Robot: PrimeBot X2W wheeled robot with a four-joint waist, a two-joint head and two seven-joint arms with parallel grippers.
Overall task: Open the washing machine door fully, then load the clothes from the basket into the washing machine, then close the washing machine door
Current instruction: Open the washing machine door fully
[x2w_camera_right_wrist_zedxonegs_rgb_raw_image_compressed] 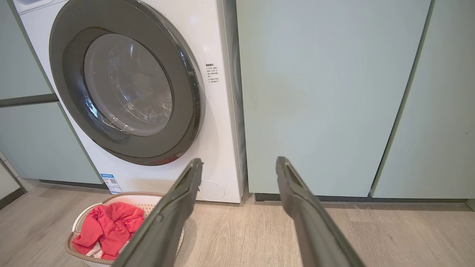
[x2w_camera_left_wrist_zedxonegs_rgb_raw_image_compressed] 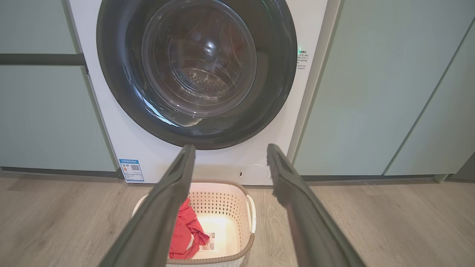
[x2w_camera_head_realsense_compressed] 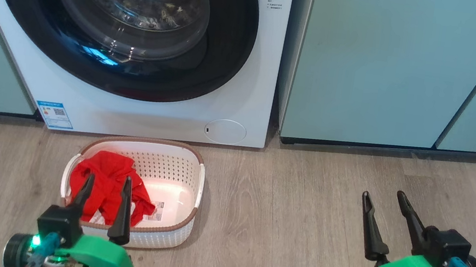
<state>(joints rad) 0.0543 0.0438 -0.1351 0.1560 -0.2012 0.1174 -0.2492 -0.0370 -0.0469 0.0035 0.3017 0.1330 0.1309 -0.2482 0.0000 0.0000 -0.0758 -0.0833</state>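
Head view: with left gripper (x2w_camera_head_realsense_compressed: 109, 177) and right gripper (x2w_camera_head_realsense_compressed: 383, 193) spread empty, we fear the washing machine door (x2w_camera_head_realsense_compressed: 119, 19) hitting the basket (x2w_camera_head_realsense_compressed: 144, 140) just before it.

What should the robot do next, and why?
Probably reach for the door rim and pull it open. It looks shut, the clothes lie in the basket, and the left gripper and right gripper are open, empty.

Bright, even indoor light; views mostly sharp. Blue-white glare streaks low on washing machine door (x2w_camera_head_realsense_compressed: 125, 10) glass. Basket (x2w_camera_head_realsense_compressed: 177, 236) interior washed out, with a soft shadow on floor (x2w_camera_head_realsense_compressed: 280, 232) at its right edge. Wrist views bow lines near edges; left gripper fingers (x2w_camera_left_wrist_zedxonegs_rgb_raw_image_compressed: 159, 222) and right gripper fingers (x2w_camera_right_wrist_zedxonegs_rgb_raw_image_compressed: 311, 222) slightly soft.
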